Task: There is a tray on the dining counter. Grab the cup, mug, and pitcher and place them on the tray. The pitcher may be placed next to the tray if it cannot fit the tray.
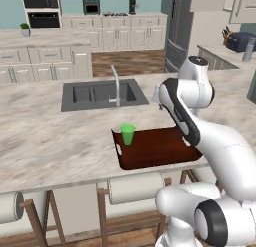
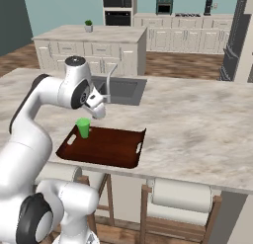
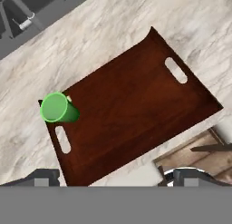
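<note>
Green cup (image 3: 55, 108) stands upright on the dark reddish-brown tray (image 3: 131, 114), in the corner of the tray nearest the sink, just beside one of the cut-out handles (image 3: 63, 139) at that end. In the left base view the cup (image 1: 128, 133) sits at the tray's far left corner, and in the right base view it (image 2: 83, 127) is at the far left end of the tray (image 2: 106, 146) as well. Apart from the cup, the tray's floor is bare; a second cut-out handle (image 3: 176, 70) shows at its opposite end.

Tray and cup rest on the beige marble-patterned bench (image 1: 45, 141), with the tray lying close to the bench's near edge, its long side roughly along that edge. Farther back in the bench is the sunken grey sink (image 1: 102, 93) with its faucet (image 1: 115, 83) at the sink's near rim, well apart from the tray.

Above the tray hangs the hand (image 3: 113, 175), looking down on it; its two dark fingertips (image 3: 43, 175) stand spread wide at either side of the hand view, with nothing between them. In the right base view the hand (image 2: 99, 108) is above the tray's far edge, near the cup but not touching it.

Below the bench's near edge stand wooden stools with pale rolled seats (image 1: 135, 187).
</note>
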